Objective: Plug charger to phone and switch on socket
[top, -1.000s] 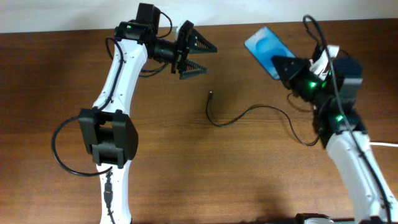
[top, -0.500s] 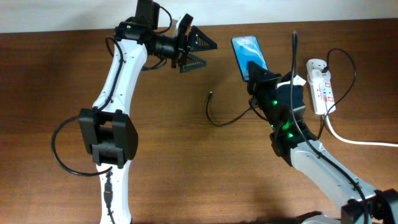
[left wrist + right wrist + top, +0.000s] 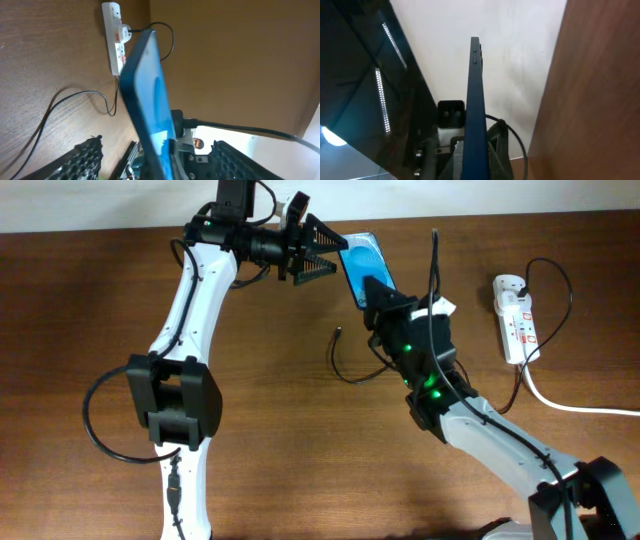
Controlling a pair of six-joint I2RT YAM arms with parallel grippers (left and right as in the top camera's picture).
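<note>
I hold the phone (image 3: 362, 260) clamped in my right gripper (image 3: 378, 288); my left gripper (image 3: 338, 262), jaws spread, sits at its 9 o'clock, charger (image 3: 338, 333) at 6.

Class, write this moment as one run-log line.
right fingers: gripping phone | left fingers: open beside phone | charger: plugged into socket, cable end loose | socket: untouched

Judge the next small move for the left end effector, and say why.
Probably close the left end effector on the phone. The right end effector holds it off the table, and the left wrist view shows it between the open left fingers, so a handover looks ready.
</note>
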